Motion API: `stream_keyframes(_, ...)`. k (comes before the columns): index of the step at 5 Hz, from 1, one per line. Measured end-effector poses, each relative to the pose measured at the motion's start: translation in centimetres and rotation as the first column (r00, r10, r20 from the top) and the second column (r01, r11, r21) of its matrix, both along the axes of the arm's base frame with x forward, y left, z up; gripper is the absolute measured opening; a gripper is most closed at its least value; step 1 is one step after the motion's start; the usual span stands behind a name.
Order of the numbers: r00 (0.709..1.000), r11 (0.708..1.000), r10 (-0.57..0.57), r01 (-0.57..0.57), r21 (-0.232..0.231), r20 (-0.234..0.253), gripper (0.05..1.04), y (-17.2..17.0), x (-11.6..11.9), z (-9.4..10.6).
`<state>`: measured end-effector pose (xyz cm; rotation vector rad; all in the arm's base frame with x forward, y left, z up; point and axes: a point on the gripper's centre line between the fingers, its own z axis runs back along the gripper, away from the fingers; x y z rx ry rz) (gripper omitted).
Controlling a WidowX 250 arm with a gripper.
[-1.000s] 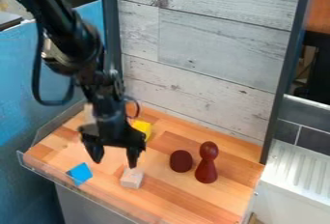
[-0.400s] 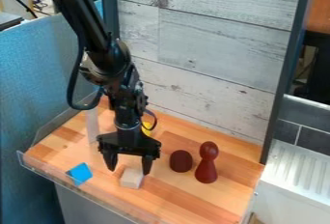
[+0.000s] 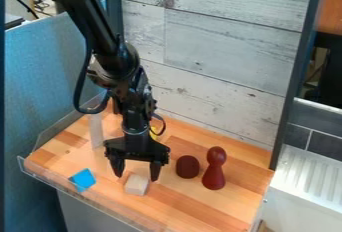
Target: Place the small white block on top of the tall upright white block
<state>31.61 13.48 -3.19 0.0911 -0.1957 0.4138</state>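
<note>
shifts gripper (image 3: 137, 175) across to pale block (image 3: 136, 185) with jaws spread and empty, so probably nearly lined up to grasp

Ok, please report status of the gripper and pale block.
Gripper open, at the pale block. Block on wooden table, not gripped. Blue block nearby, not in the way.

Six pieces on the wooden board (image 3: 214, 208), clocked from its middle: two small blocks, a blue one (image 3: 83, 179) towards nine and a pale one (image 3: 136, 185) towards seven; two dark red pieces towards three, one squat and rounded (image 3: 188, 167), one pawn-shaped (image 3: 214, 169); one whitish upright piece (image 3: 95, 130) towards ten; one yellow piece (image 3: 154, 132), partly hidden, towards twelve.
</note>
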Motion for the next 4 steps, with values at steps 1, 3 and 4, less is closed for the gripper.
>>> stream_keyframes(1, 1.0, 1.0, -0.007, 0.007, -0.003, -0.013, 0.999, -0.5, -0.5, -0.4)
stream_keyframes(3, 0.998, 1.0, -0.012, 0.013, 0.015, -0.061, 0.951, -0.6, -1.1, -1.7)
stream_keyframes(4, 0.998, 1.0, 0.002, 0.0, 0.03, -0.056, 0.666, -0.2, -0.8, -1.5)
